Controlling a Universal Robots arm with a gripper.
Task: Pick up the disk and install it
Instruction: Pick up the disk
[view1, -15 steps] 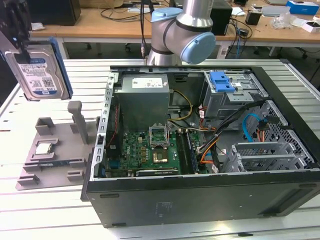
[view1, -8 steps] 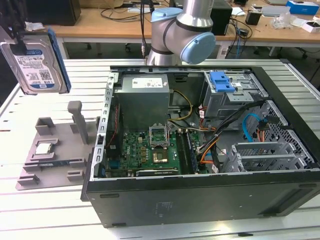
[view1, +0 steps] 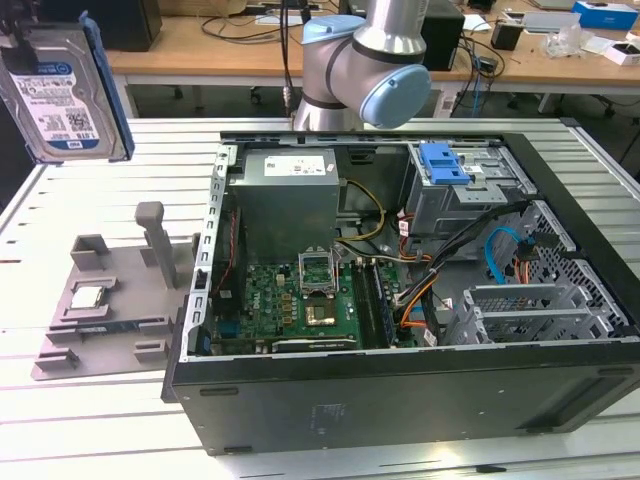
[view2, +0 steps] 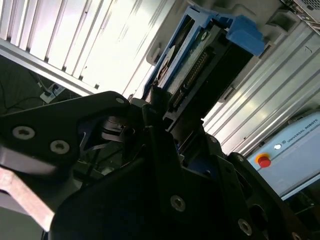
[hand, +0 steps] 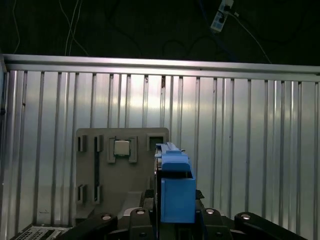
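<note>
The end effector (hand: 172, 217) pinches the flat silver metal disk (view1: 65, 95), blue-framed, high above the ribbed grey counter (view1: 90, 420), well apart from the open black computer case (view1: 400, 400). A tilted grip could jam it against the case.

The ribbed metal bench (view1: 90, 435) carries two things. A flat grey holder plate (view1: 130, 290) lies toward the exterior view's left, and a large open computer case (view1: 400, 400) stands just beside it on the right.
</note>
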